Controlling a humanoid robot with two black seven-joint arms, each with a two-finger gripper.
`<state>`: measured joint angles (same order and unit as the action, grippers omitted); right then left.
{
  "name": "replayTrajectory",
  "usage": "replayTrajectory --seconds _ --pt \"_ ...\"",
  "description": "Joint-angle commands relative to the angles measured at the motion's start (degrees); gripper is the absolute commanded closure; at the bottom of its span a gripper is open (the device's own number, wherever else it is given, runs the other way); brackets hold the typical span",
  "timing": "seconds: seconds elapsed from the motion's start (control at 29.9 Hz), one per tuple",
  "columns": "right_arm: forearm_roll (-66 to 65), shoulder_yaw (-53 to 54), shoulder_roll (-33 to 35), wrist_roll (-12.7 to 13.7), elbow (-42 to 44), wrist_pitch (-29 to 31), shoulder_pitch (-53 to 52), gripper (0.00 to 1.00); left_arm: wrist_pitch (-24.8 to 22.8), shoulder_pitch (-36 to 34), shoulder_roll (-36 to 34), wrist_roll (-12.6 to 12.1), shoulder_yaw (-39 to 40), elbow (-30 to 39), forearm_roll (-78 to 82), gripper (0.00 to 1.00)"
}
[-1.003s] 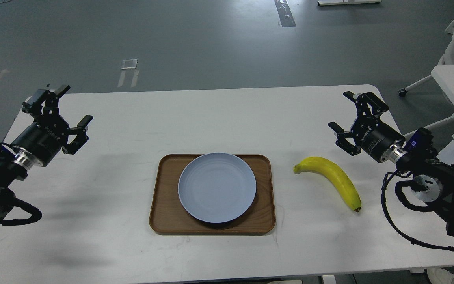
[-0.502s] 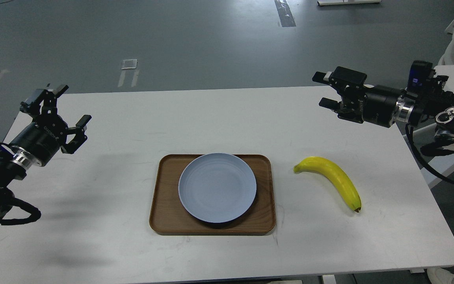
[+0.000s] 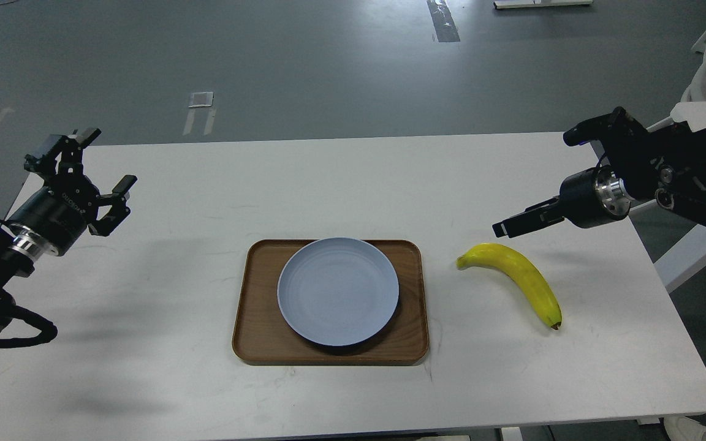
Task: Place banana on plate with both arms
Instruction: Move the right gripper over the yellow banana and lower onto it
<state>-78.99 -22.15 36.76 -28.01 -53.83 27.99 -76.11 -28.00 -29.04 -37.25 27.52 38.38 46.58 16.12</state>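
The yellow banana [image 3: 521, 277] lies on the white table [image 3: 163, 318], right of the plate, with its greenish stem end toward the plate. The pale blue-grey plate [image 3: 337, 291] sits empty on a brown wooden tray [image 3: 254, 318]. My right gripper [image 3: 504, 228] points left and down, just above and to the right of the banana's stem end; it is seen side-on, so its fingers cannot be told apart. My left gripper [image 3: 106, 159] is open and empty above the table's far left, well away from the plate.
A white side table [image 3: 705, 110] stands beyond the table's right edge, behind my right arm. The grey floor lies past the table's far edge.
My right arm has lifted off the table's right side, swung round, and its gripper has come down toward the banana's stem end. My left gripper has drifted slightly left.
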Motion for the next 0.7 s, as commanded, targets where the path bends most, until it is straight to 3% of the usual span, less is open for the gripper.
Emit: replayTrajectory --seconds 0.0,0.53,0.67 --pt "-1.5 -1.9 -0.8 0.0 0.0 0.0 0.7 0.0 0.0 0.0 0.1 0.0 0.0 0.1 0.1 0.02" --pt "-2.2 -6.4 -7.1 0.0 5.3 0.0 3.5 0.0 0.0 -0.1 -0.8 0.0 0.1 0.2 0.1 0.02" --pt "-2.2 -7.5 -7.1 0.0 5.4 0.0 3.9 0.04 0.0 -0.1 -0.9 0.0 0.0 0.2 0.1 0.02"
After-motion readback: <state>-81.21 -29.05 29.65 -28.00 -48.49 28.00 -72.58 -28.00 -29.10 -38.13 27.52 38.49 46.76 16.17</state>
